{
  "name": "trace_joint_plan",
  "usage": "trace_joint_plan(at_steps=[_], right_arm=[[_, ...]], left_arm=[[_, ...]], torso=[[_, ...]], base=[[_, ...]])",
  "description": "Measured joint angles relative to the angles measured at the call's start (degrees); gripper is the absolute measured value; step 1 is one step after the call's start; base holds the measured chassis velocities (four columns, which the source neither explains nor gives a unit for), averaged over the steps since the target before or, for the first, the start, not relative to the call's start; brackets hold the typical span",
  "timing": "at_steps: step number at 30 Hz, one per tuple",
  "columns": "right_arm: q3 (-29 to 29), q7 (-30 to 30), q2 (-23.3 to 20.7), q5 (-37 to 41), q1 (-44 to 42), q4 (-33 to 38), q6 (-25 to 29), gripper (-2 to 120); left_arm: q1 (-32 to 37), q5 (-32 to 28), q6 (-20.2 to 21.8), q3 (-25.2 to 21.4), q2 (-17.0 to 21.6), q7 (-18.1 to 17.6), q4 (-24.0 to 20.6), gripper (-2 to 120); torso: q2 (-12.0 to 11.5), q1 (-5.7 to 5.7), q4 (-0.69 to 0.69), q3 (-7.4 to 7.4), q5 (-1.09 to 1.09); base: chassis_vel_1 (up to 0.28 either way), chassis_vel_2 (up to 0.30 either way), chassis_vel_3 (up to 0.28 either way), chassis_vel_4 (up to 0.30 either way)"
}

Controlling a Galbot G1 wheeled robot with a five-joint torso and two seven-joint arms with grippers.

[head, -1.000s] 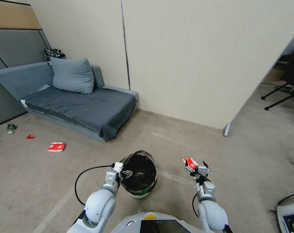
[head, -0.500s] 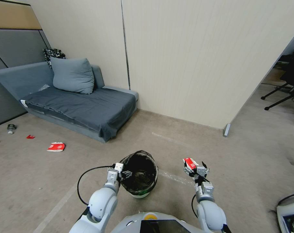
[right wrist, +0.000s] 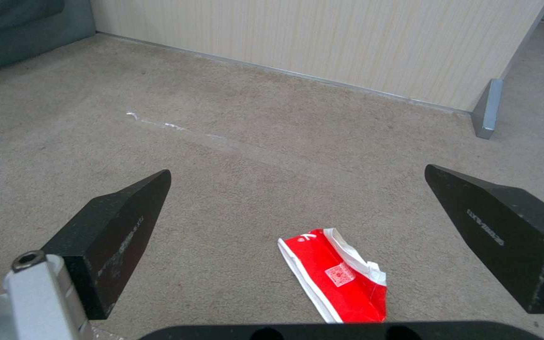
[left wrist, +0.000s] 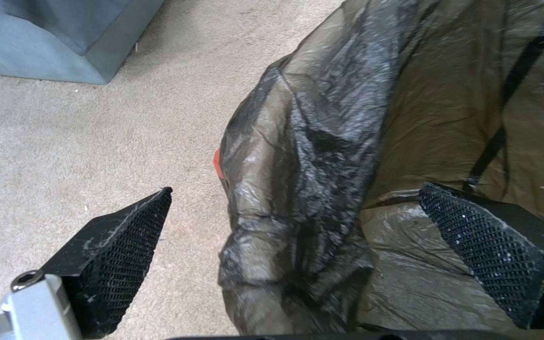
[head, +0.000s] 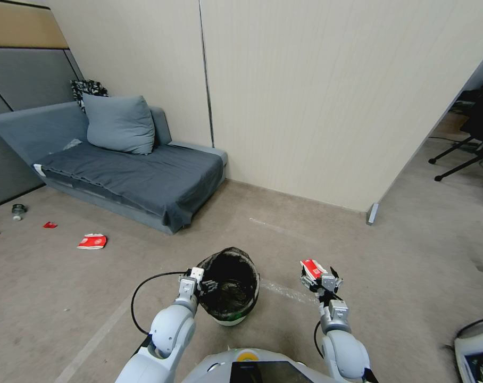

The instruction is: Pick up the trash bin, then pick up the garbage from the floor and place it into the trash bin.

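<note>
Two grippers are at work over the carpet. The right gripper point(head: 320, 277) hovers with its jaws spread wide and nothing between them; in the right wrist view the red carton point(right wrist: 338, 279) lies flat on the carpet below the open gap, nearer the wrist end than the fingertips point(right wrist: 135, 198), touching neither. That carton is flattened, bright red with a white edge and a small white printed square on its face. The left gripper point(head: 205, 283) sits at the near-left rim of the trash bin point(head: 236, 314), jaws apart and straddling the rim: in the left wrist view one finger point(left wrist: 127, 226) is outside over the carpet, the other point(left wrist: 480, 236) inside against the liner, neither visibly pressing the rim. The bin is small, round and white, lined with a crinkled black bag point(left wrist: 310, 156) folded over the rim. More litter lies well to the left near the sofa point(head: 124, 175): another red carton point(head: 92, 241), a small red scrap point(head: 50, 225) and a small bottle point(head: 18, 211)
</note>
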Motion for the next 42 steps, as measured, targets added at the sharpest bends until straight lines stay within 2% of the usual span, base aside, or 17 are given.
trace_joint_plan(at_steps=[6, 10, 12, 14, 16, 17, 20, 22, 23, 25, 27, 28, 32, 42], right_arm=[[0.0, 0.0, 0.0, 0.0, 0.2, -0.5, -0.1, 100], [0.1, 0.0, 0.0, 0.1, 0.2, -0.7, 0.0, 100], [0.1, 0.0, 0.0, 0.2, 0.2, -0.8, 0.0, 100], [0.1, 0.0, 0.0, 0.2, 0.2, -0.8, 0.0, 100], [0.1, 0.0, 0.0, 0.2, 0.3, -0.8, 0.0, 100], [0.1, 0.0, 0.0, 0.2, 0.3, -0.8, 0.0, 100], [0.1, 0.0, 0.0, 0.2, 0.2, -0.8, 0.0, 100], [0.1, 0.0, 0.0, 0.2, 0.2, -0.8, 0.0, 100], [0.1, 0.0, 0.0, 0.2, 0.2, -0.8, 0.0, 100], [0.1, 0.0, 0.0, 0.2, 0.2, -0.8, 0.0, 100], [0.1, 0.0, 0.0, 0.2, 0.2, -0.7, 0.0, 100], [0.1, 0.0, 0.0, 0.2, 0.2, -0.7, 0.0, 100], [0.1, 0.0, 0.0, 0.2, 0.2, -0.7, 0.1, 100], [0.1, -0.1, 0.0, 0.4, 0.6, -0.7, 0.1, 100]], left_arm=[[-0.4, 0.6, 0.0, 0.3, -0.1, 0.2, 0.7, 100], [-0.5, 2.7, 0.0, 0.3, -0.2, 1.0, 1.3, 95], [-0.5, 3.3, 0.0, 0.4, -0.3, 1.3, 1.6, 85], [-0.5, 3.4, 0.0, 0.4, -0.3, 1.3, 1.7, 81], [-0.5, 3.4, 0.0, 0.4, -0.3, 1.4, 1.9, 69], [-0.5, 3.4, 0.0, 0.4, -0.3, 1.4, 1.9, 69], [-0.5, 3.3, 0.0, 0.2, -0.2, 1.4, 1.9, 56], [-0.5, 3.3, 0.0, 0.2, -0.2, 1.4, 1.9, 55], [-0.5, 3.2, 0.0, 0.2, -0.2, 1.4, 1.9, 46], [-0.5, 3.2, 0.0, 0.2, -0.2, 1.5, 1.9, 44], [-0.5, 3.1, 0.0, 0.1, -0.2, 1.5, 1.9, 31], [-0.5, 3.1, 0.0, 0.1, -0.2, 1.5, 1.9, 31], [-0.6, 2.5, 0.0, 0.1, -0.2, 1.7, 1.9, 13], [-0.6, 2.1, 0.0, 0.2, -0.1, 1.7, 1.7, 10]], torso=[[0.0, 0.0, 0.0, 0.0, 0.0], [0.0, 0.0, 0.0, 0.0, 0.0], [0.0, 0.0, 0.0, 0.0, 0.0], [0.0, 0.0, 0.0, 0.0, 0.0], [0.0, 0.0, 0.0, 0.0, 0.0], [0.0, 0.0, 0.0, 0.0, 0.0], [0.0, 0.0, 0.0, 0.0, 0.0], [0.0, 0.0, 0.0, 0.0, 0.0], [0.0, 0.0, 0.0, 0.0, 0.0], [0.0, 0.0, 0.0, 0.0, 0.0], [0.0, 0.0, 0.0, 0.0, 0.0], [0.0, 0.0, 0.0, 0.0, 0.0], [0.0, 0.0, 0.0, 0.0, 0.0], [0.0, 0.0, 0.0, 0.0, 0.0]], base=[[0.0, 0.0, 0.0, 0.0], [0.0, 0.0, 0.0, 0.0], [0.0, 0.0, 0.0, 0.0], [0.0, 0.0, 0.0, 0.0], [0.0, 0.0, 0.0, 0.0], [0.0, 0.0, 0.0, 0.0], [0.0, 0.0, 0.0, 0.0], [0.0, 0.0, 0.0, 0.0], [0.0, 0.0, 0.0, 0.0], [0.0, 0.0, 0.0, 0.0], [0.0, 0.0, 0.0, 0.0], [0.0, 0.0, 0.0, 0.0], [0.0, 0.0, 0.0, 0.0], [0.0, 0.0, 0.0, 0.0]])
